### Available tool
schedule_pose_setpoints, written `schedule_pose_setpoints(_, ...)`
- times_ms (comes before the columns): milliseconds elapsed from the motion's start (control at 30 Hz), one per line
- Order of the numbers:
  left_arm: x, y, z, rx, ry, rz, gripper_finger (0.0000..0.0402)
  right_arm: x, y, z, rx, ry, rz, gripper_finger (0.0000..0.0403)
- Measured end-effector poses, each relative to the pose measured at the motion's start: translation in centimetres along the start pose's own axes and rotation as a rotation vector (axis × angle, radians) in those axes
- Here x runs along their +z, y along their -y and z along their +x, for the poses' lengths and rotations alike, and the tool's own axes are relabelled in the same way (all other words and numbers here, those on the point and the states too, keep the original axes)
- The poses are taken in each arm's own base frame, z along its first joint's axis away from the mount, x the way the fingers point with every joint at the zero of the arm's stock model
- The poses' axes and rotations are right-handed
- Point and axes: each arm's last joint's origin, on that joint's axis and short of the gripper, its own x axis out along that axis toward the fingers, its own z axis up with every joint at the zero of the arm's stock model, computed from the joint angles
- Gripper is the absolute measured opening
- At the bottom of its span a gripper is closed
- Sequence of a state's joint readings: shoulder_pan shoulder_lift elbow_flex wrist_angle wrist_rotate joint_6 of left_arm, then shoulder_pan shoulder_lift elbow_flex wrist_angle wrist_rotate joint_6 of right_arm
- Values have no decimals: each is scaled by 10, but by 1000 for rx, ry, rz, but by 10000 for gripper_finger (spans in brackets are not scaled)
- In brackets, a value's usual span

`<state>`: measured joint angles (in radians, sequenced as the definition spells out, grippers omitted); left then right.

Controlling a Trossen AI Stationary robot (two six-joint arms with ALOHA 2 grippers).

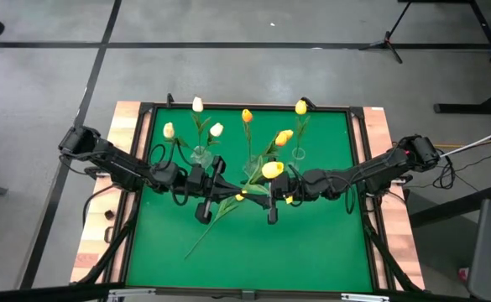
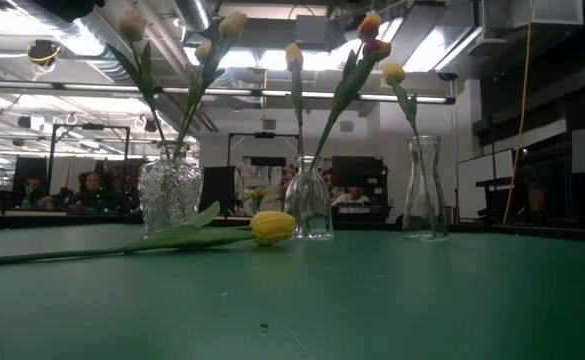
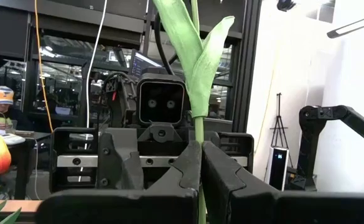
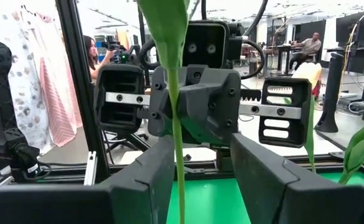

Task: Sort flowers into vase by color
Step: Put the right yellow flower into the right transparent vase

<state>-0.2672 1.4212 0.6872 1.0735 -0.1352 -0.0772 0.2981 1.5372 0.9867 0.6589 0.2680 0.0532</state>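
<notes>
At frame centre, the left gripper point(image 1: 205, 200) is clamped on a tulip point(image 1: 272, 170) stem; the right gripper's point(image 1: 272, 201) jaws stand apart around it. Light, limp, easily crushed, I judge: grip low on the bare stem.

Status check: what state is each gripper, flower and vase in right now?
left gripper: shut on the held tulip
held tulip: upright
right gripper: open around that stem
loose tulip: lying flat, unheld
left vase: white tulips in
middle vase: orange tulips in
right vase: one yellow tulip in
</notes>
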Motion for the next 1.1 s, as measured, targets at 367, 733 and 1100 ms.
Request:
schedule_pose_setpoints(367, -1, -1, 0, 4, -10, 3, 0, -3, 0, 2, 0, -1, 6, 159)
schedule_pose_setpoints(733, -4, -2, 0, 14, -44, 8, 0, -16, -2, 8, 1, -27, -1, 159)
schedule_pose_setpoints(1100, -6, -2, 0, 19, -63, 10, 0, -16, -2, 8, 1, -25, 0, 159)
